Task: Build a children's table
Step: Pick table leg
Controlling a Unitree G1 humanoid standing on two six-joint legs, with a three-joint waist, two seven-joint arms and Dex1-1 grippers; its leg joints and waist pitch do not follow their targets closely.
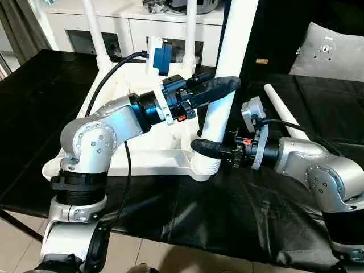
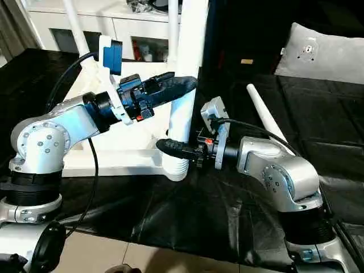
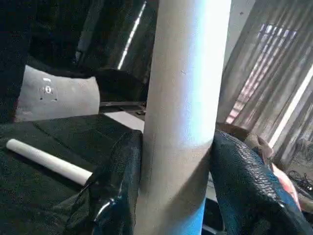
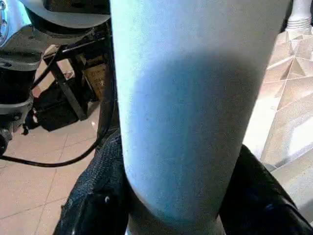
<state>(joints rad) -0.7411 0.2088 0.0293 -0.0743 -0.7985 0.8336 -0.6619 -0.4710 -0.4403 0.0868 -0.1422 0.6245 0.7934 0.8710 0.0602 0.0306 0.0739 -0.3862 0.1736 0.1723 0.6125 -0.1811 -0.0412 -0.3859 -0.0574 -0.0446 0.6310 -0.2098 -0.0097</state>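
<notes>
We have the table top (image 1: 142, 159) upside down on the bench (image 1: 239, 216), two far legs (image 1: 94, 28) standing in it. Our right pincer (image 1: 206, 149) is clamped low on the near-corner leg (image 1: 230, 62), the left pincer (image 1: 219, 85) closed around it higher up. One leg (image 1: 284, 111) lies loose beyond the right pincer, not yet fitted.

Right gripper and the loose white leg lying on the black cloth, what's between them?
In the left eye view, the right gripper holds the upright leg low down. Between it and the loose leg lie its own wrist camera, a black cable and bare black cloth.

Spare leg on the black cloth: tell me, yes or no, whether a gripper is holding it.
No: the spare leg lies alone on the black cloth, while both grippers close around the upright leg.
</notes>
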